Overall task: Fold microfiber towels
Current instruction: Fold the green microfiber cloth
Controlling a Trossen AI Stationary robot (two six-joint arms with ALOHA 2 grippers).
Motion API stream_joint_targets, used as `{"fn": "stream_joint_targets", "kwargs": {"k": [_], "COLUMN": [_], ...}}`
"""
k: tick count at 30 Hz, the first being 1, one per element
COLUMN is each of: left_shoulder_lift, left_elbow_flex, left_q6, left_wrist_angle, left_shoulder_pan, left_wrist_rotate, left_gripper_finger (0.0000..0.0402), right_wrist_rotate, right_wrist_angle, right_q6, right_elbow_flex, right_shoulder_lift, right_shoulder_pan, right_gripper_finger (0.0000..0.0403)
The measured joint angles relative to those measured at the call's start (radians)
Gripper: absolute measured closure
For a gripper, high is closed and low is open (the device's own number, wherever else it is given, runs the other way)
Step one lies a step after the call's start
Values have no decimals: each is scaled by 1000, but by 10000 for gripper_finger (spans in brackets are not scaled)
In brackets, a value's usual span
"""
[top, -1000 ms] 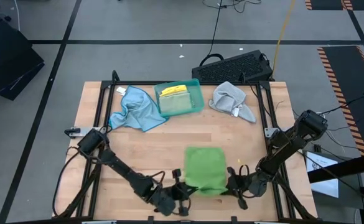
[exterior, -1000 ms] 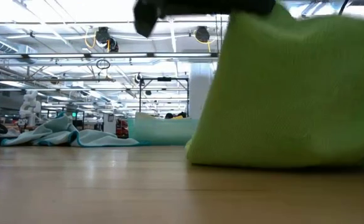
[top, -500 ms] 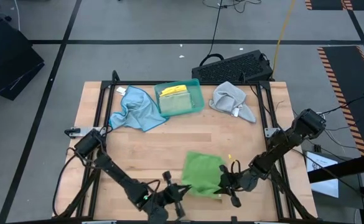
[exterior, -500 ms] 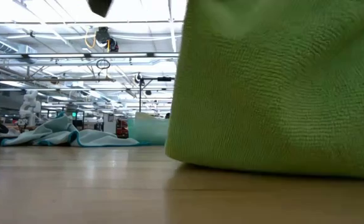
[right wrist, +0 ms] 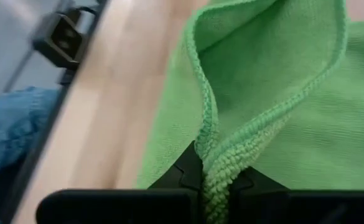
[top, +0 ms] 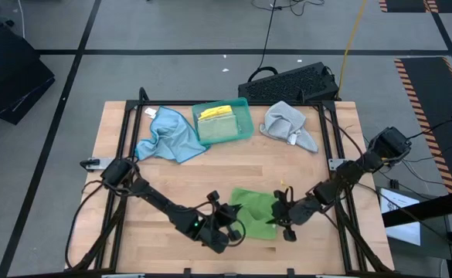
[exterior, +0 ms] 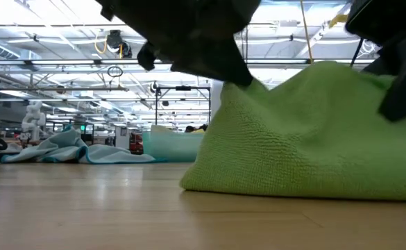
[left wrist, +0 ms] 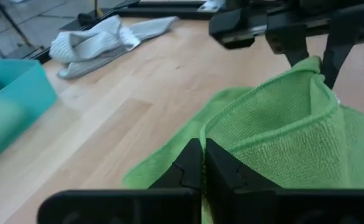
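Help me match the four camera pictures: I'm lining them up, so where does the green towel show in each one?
High view: green towel near the table's front edge, between both grippers.
Low view: fills the right half, draped to the wood.
Left wrist view: centre to right, pinched by the left gripper.
Right wrist view: fills the right side, hem in the right gripper.
Shared landmark: the teal tray; not in the right wrist view.

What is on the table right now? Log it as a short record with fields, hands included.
being folded: green towel, near front edge of table
left hand: shut on green towel's edge
right hand: shut on green towel's edge
blue towel: crumpled, back left
grey towel: crumpled, back right
teal tray: back centre, yellow towel inside
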Motion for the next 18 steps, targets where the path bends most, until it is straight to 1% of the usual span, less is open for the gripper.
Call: {"fn": "stream_joint_targets", "kwargs": {"k": [3,9,13,16,18], "left_shoulder_lift": [0,0,0,0,0], "left_elbow_flex": [0,0,0,0,0], "left_q6": [-34,-128,-150,-154,-159], "left_wrist_angle": [-50,-150,-161,-161,-162], "left_shoulder_pan": [19,57,83,98,108], "left_wrist_rotate": [2,10,46,54,63], "left_gripper_finger": [391,395,392,397,393], "right_wrist_rotate": [-1,1,2,2,8], "right_wrist_angle": [-28,-84,-113,-125,-134], "right_q6": [-22,-42,-42,-42,-42], "right_elbow_flex": [0,0,0,0,0], "right_shoulder_lift": [-1,-1,-1,-1,-1], "right_shoulder_pan": [-35,-83,-98,-104,-105], "right_gripper_finger": [394,394,394,394,394]}}
